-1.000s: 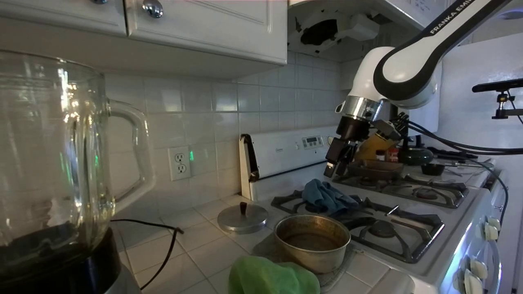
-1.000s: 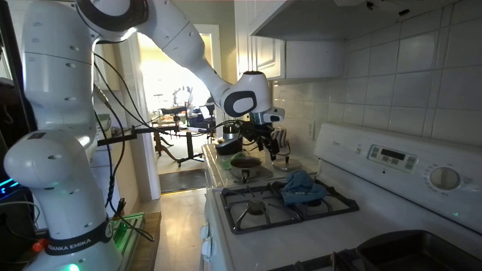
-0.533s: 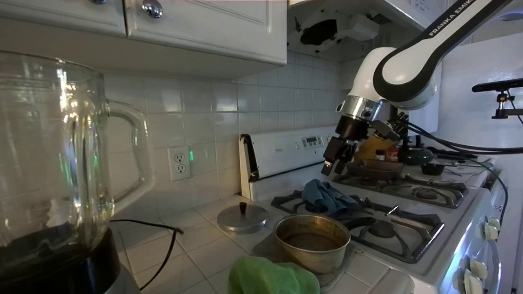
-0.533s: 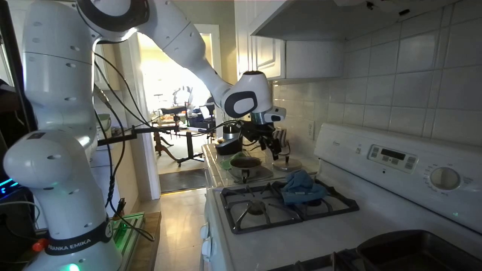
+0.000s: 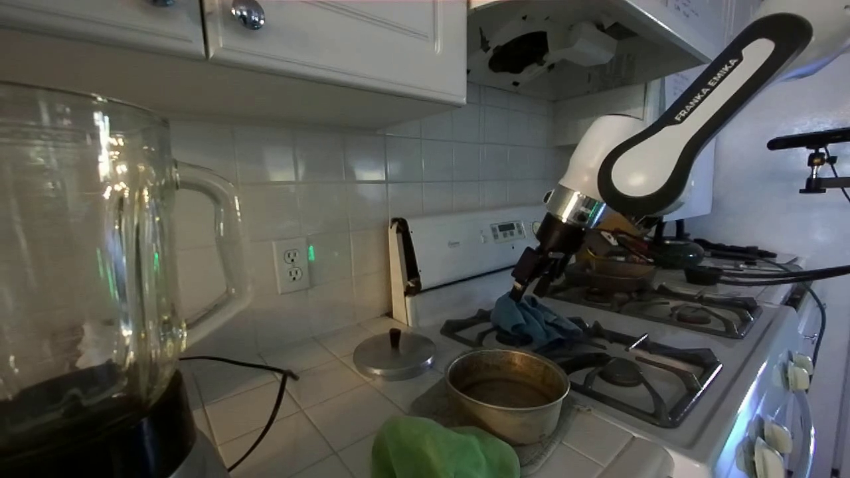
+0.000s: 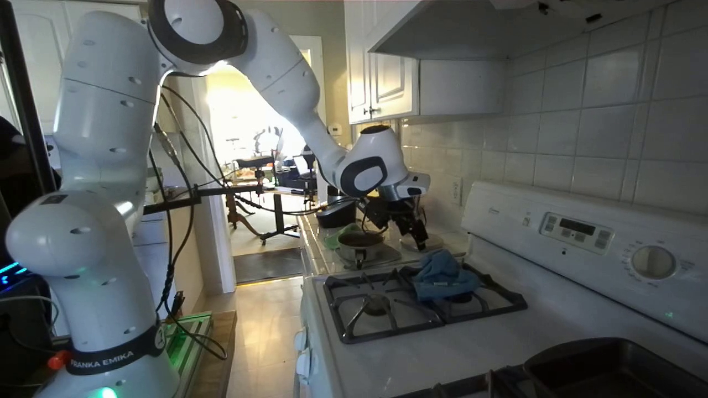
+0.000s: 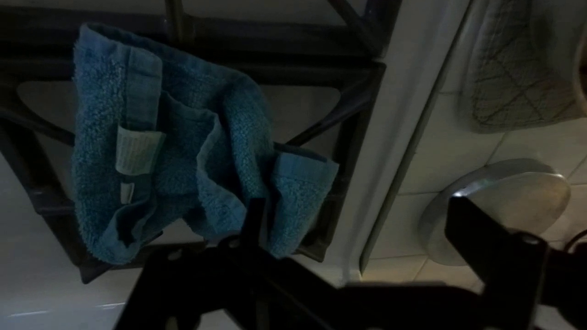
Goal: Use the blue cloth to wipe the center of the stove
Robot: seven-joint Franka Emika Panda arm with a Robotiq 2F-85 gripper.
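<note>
In the wrist view, a finger [image 7: 253, 224] is hiding the blue cloth's [image 7: 185, 146] five-o'clock part; the pincer [image 7: 357, 206] is gaping, contact unclear.

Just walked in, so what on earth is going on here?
A robot arm reaches over a stove, apparently to pick up a blue cloth for wiping the middle. The cloth lies bunched on a burner grate. The claw is open close to it, not gripping; whether a tip touches it, I can't tell.
</note>
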